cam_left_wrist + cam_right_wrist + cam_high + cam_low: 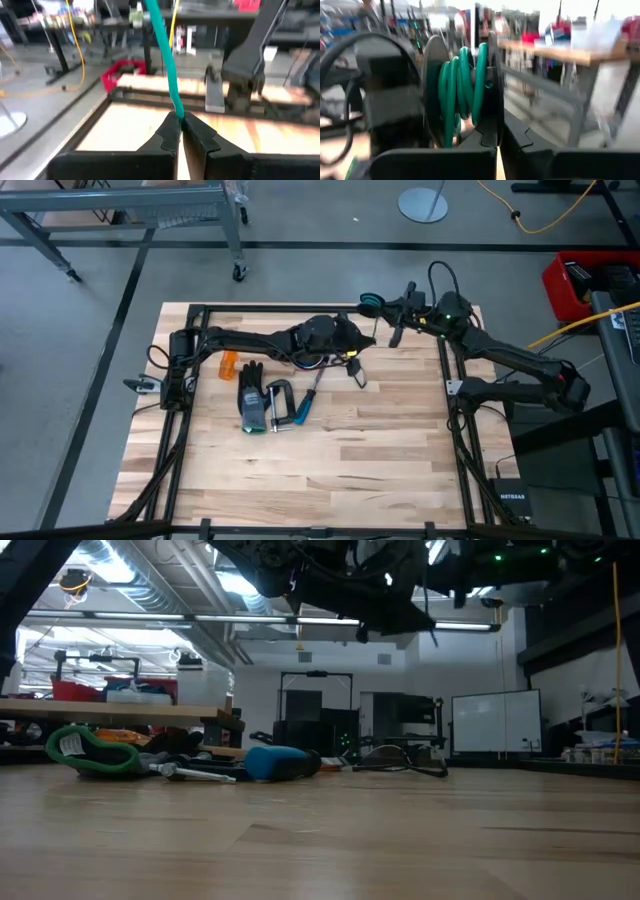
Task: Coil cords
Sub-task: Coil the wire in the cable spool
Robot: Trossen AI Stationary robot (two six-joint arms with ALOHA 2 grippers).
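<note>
Left fingers [180,131]: we see them closed tight on the teal cord [165,60], which runs up and away from the tips. In the view from above, this hand [357,365] is just behind the screwdriver, over the back middle of the counter [380,470].

Right fingers [499,142]: they are pressed together on the edge of a small spool [492,80], and the green cord is wound on it in several turns [457,85]. From above, this hand [375,304] is further behind the screwdriver, at the back rail of the counter, with the spool [369,302] at its tip.

Step in hand: we judge that the teal cord is being wound onto the spool.

How to do it well: we think the left hand should keep the cord lightly stretched and guide each turn beside the one before, between the two side plates. If the cord goes slack, a turn may slip off the plate.

Other cords: a dark tangle [400,762] lies on the counter behind the screwdriver; we cannot tell what it is.

Other things: a screwdriver [308,397] with blue handle, a clamp [282,406] and a black glove [253,397] lie close together; an orange piece [229,364] is beyond the glove.

In the way: we judge that the two arms are near each other, so they could touch.
</note>
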